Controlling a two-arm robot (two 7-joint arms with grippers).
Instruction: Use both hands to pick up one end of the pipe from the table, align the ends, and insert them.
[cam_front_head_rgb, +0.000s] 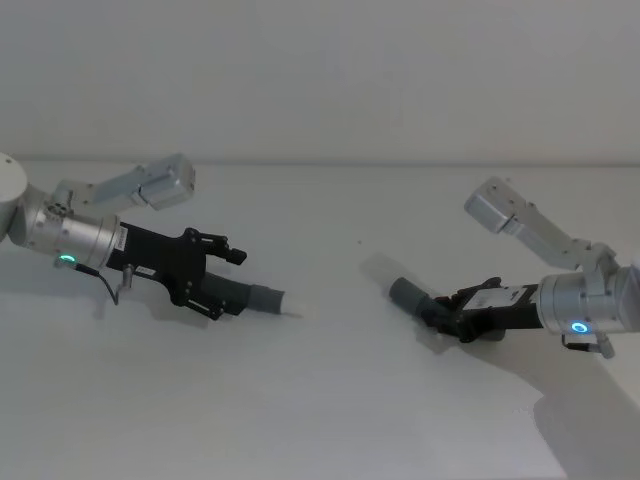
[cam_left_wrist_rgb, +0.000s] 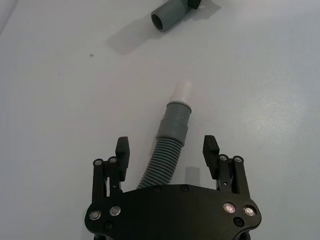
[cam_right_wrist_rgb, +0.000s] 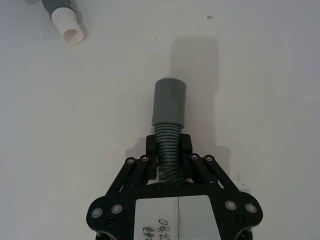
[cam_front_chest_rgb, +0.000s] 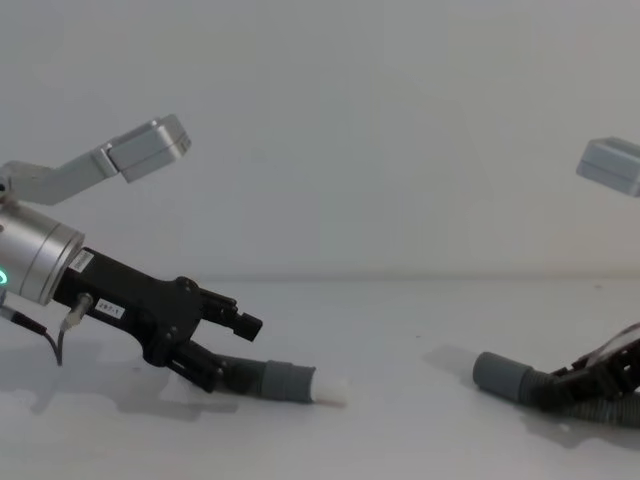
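The job stands at the grasping stage, with 1 of 2 holds made as I read it. The right pincer (cam_right_wrist_rgb: 169, 146) is pressed together on the pipe (cam_left_wrist_rgb: 159, 165), pinching the corrugated part just behind the plain cuff (cam_right_wrist_rgb: 169, 105), low over the right side of the bench (cam_front_head_rgb: 330, 400). The cuff points toward the middle, and whether it is clear of the surface I cannot tell. The left pincer (cam_front_head_rgb: 226, 284) is down on the left side with its fingers (cam_left_wrist_rgb: 122, 150) spread wide, 1 on each side of the hose and apart from it, just behind the stepped sleeve (cam_left_wrist_rgb: 175, 120). So that end is straddled but not gripped. The sleeve and its white tip (cam_left_wrist_rgb: 182, 92) appear to lie on the bench, aimed roughly at the cuff. The 2 ends are well apart, with bare surface between them, and their axes do not look lined up. What remains, by my judgement, is closing on the sleeve end, raising it, turning both ends onto 1 line, bringing them together and pushing the tip into the open cuff.
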